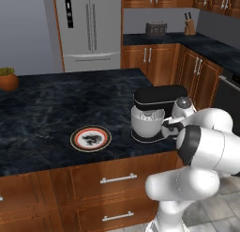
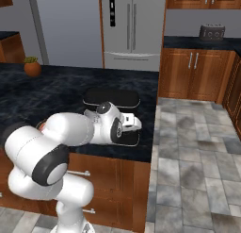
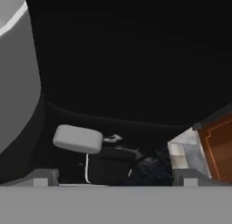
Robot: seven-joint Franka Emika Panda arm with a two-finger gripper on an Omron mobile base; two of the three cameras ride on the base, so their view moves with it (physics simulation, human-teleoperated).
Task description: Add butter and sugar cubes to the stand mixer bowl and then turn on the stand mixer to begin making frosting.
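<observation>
Stand mixer (image 1: 157,106) sits at the right end of your island counter (image 1: 47,104), its white-grey bowl (image 1: 146,121) under the black head. Your gripper (image 1: 169,129) is pressed close against the mixer's side by a small grey lever (image 3: 78,138); the jaws are parted. Left of the mixer lies the red-rimmed plate (image 1: 91,138). Farther back stand the fridge (image 1: 89,27) and toaster (image 1: 156,28).
</observation>
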